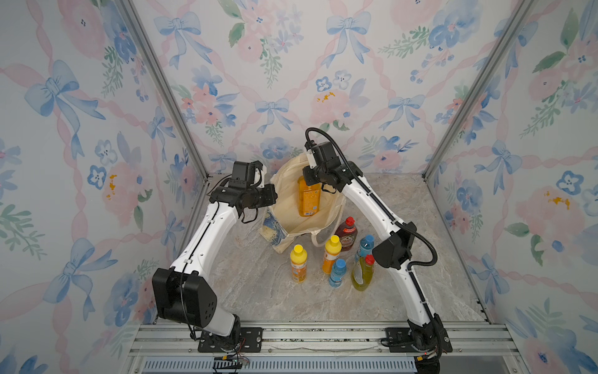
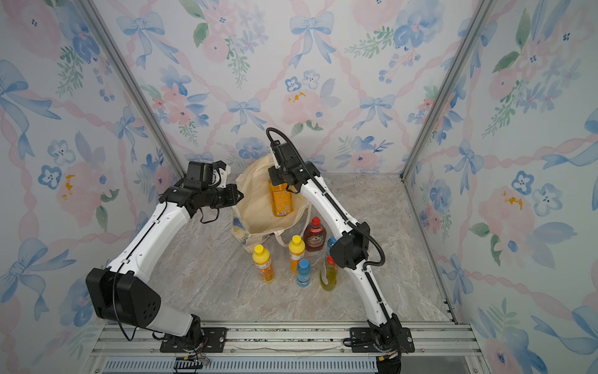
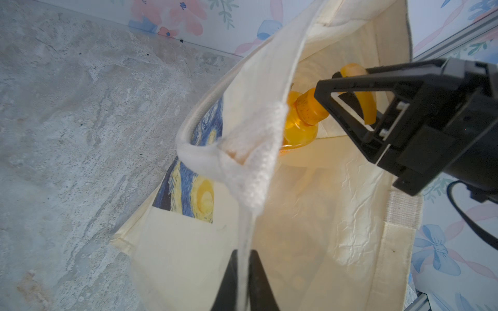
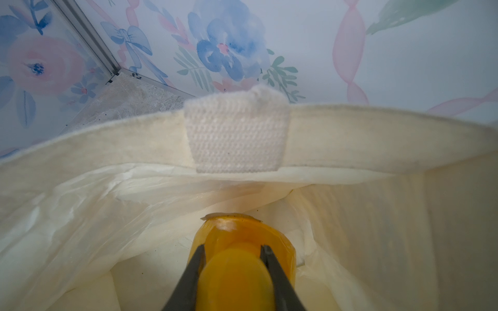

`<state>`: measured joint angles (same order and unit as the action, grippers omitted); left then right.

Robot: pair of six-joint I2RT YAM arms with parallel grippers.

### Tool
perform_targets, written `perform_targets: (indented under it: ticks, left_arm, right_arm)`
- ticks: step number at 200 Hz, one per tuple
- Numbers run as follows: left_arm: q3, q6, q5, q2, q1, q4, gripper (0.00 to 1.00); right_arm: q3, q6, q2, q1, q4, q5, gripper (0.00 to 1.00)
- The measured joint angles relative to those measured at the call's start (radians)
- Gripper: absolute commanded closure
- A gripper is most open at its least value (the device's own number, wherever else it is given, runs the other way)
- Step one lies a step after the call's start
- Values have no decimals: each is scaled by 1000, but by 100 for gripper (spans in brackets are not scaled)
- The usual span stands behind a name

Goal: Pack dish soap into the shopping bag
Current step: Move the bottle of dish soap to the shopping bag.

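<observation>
R gripper (image 4: 233, 250): clamped on pump btl (image 1: 308, 199) top, inside bag (image 1: 286, 194).
L gripper (image 3: 244, 253): pinching bag's rim fabric.
Bag: stands open at table's (image 1: 259, 291) rear.
Pump btl: orange, upright w/in bag.
Other btls (image 1: 332, 255): six upright on table, just in front of bag; dark-red btl (image 1: 347, 234) nearest it.

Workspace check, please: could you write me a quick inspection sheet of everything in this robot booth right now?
Surface: marbled table, no spills seen.
Job's things: bag stands open; pump bottle inside it; six more bottles upright on the table: dark-red, two yellow-capped, two blue, yellow-green.
Clutter: nothing seen.
Grippers: left gripper shut on the bag's rim; right gripper shut on the pump bottle's top.
Cables: ribbed black cable along the right arm; loose wires at the front rail.
Surroundings: floral walls, metal posts.
</observation>
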<state>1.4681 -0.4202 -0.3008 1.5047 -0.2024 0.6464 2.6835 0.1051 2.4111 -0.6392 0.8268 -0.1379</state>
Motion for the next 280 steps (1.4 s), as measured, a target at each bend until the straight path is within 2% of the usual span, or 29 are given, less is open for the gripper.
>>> perform_targets:
  ticks: [50, 116, 269, 280]
  left_arm:
    - [0, 0, 0, 0, 1, 0, 100]
    - [-5, 0, 0, 0, 11, -1, 100]
    - [-13, -1, 5, -8, 23, -1, 100]
    - [-13, -1, 5, -8, 23, -1, 100]
  right_arm:
    - [-1, -61, 12, -5, -44, -58, 100]
    - [-20, -79, 31, 10, -152, -113, 100]
    - [-87, -102, 24, 37, -259, -159, 100]
    - [-102, -102, 17, 37, -270, -159, 84]
